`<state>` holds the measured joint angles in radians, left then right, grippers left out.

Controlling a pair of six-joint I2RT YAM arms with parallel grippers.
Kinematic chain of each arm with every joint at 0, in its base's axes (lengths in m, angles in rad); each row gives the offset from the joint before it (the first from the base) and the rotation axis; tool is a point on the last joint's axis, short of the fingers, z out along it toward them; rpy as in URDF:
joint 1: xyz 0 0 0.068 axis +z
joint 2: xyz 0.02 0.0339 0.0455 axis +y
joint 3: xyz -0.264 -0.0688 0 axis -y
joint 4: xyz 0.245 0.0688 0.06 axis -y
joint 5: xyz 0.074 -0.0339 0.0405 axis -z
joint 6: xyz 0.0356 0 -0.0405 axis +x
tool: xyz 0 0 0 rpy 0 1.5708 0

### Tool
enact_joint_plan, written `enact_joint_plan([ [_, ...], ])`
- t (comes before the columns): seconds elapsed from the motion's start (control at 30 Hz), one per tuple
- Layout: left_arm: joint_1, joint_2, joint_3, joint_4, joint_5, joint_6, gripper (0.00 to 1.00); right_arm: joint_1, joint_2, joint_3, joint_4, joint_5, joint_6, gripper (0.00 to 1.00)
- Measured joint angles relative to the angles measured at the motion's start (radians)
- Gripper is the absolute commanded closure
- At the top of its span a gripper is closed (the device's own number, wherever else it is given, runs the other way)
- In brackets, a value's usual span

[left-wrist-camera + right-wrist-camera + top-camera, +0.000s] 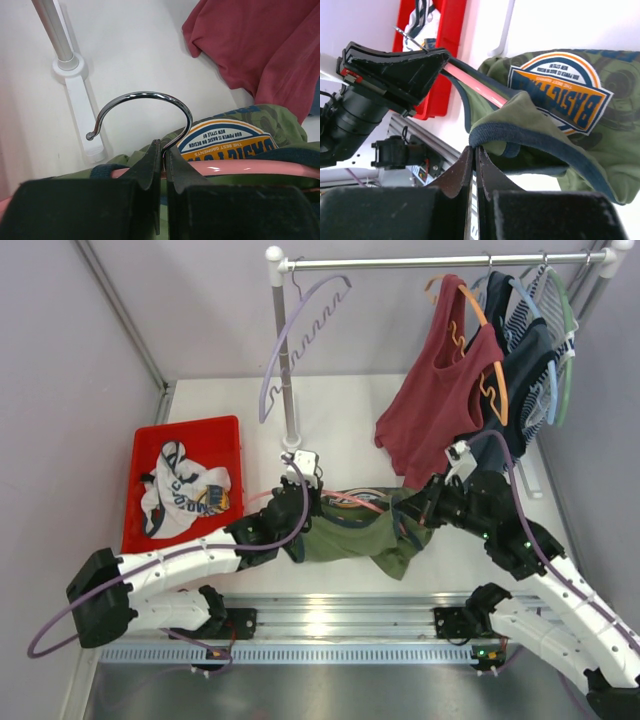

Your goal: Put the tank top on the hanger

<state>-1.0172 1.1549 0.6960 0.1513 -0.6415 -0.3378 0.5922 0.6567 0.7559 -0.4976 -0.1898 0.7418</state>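
You're about midway: your left hand [163, 147] pinches the hanger [240, 167] below its hook [145, 95]. Your right hand [474, 150] pinches the trim [530, 136] of the tank top [365, 530] at its 3 o'clock side. The top lies on the counter [340, 430], that shoulder seemingly not yet seated.

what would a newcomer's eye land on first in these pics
The olive-green tank top lies crumpled mid-table between both arms. The left gripper is shut on the pink hanger just below its metal hook; the right gripper pinches the top's navy trim. A dark red tank top hangs from the rail at back right, a red bin sits at left.
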Motion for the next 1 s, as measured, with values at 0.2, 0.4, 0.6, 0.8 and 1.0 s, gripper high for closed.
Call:
enact_joint_plan([
  [0.2,0.000,-0.001,0.011,0.019,0.009,-0.018,1.00,0.003,0.058,0.048,0.056,-0.032,0.003,1.00],
  [0.4,-0.003,-0.009,0.021,0.019,0.024,-0.032,1.00,0.003,0.074,0.113,0.023,0.009,-0.024,1.00],
  [0.6,-0.005,-0.095,0.021,-0.020,0.023,-0.031,1.00,0.003,0.078,0.168,-0.018,0.058,-0.050,1.00],
  [0.8,-0.005,-0.180,0.020,-0.064,0.030,-0.027,1.00,0.003,0.087,0.168,-0.028,0.062,-0.053,1.00],
  [1.0,-0.005,-0.181,0.020,-0.070,0.087,-0.004,1.00,0.003,0.122,0.170,-0.019,0.031,-0.067,1.00],
])
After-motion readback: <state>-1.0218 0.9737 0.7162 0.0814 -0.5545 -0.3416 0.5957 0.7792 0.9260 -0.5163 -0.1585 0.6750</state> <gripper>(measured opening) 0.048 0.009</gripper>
